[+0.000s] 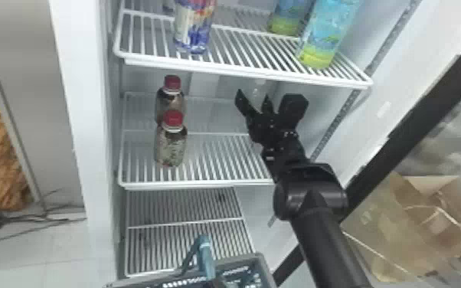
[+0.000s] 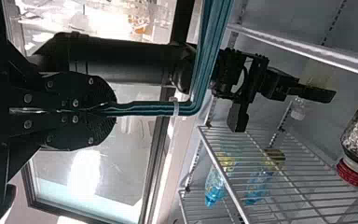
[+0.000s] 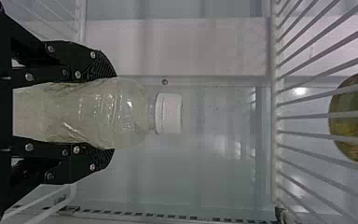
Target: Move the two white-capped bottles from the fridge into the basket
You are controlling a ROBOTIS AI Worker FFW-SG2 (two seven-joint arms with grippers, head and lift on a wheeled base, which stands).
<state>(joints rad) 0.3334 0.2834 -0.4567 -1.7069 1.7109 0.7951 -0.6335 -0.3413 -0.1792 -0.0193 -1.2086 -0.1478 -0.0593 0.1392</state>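
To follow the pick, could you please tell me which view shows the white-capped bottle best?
The right wrist view: the bottle appears large there, its white cap and shoulders unobstructed. The head view shows it faintly, partly hidden behind the right gripper; the left wrist view shows the cap and some pale body beyond that gripper.

1 white-capped bottle point(image 3: 133, 112) (pale, see-through, its cap on) is upright inside the fridge point(image 1: 84, 115).
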